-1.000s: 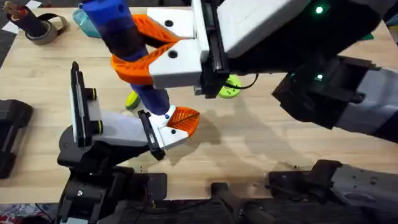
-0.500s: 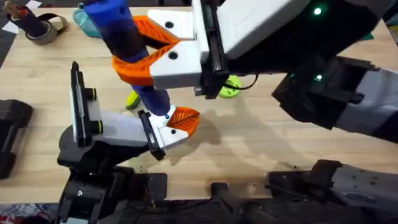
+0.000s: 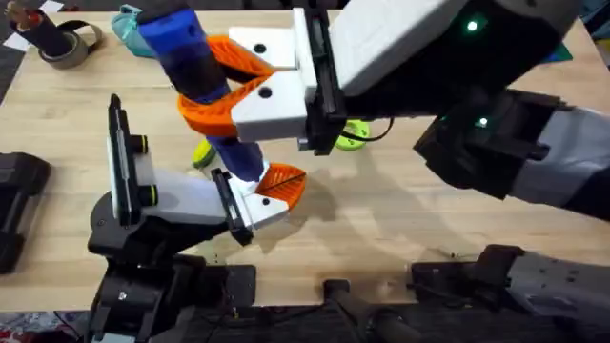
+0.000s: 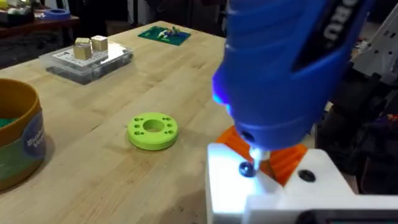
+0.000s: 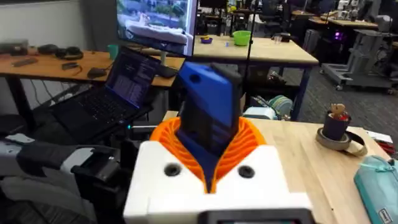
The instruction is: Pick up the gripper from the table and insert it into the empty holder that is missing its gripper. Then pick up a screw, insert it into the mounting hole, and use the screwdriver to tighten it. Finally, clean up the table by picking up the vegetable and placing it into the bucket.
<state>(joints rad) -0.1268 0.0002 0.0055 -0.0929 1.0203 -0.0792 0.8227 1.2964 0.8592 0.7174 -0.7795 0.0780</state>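
Note:
My right gripper (image 3: 214, 86) reaches across the table and is shut on the blue screwdriver (image 3: 195, 67), which stands nearly upright between its orange ribbed pads (image 5: 245, 140). The screwdriver (image 4: 280, 68) has its tip on a small screw (image 4: 247, 168) in the white part with an orange pad (image 4: 273, 186) at the end of my left gripper (image 3: 272, 191). The yellow-green vegetable (image 3: 203, 152) lies on the table just behind the screwdriver's lower end. The orange-brown bucket (image 4: 15, 140) stands near the lime-green disc (image 4: 152, 129).
The lime-green disc (image 3: 353, 138) lies mid-table under the right arm. A tape roll (image 3: 67, 43) and a teal pouch (image 3: 129, 24) sit at the far left. A clear box with blocks (image 4: 87, 56) lies farther off. Black gear (image 3: 19, 191) lines the left edge.
My right gripper has shifted slightly, tilting the top of the screwdriver a little to the right. The tip stays on the screw, and the left arm has not moved.

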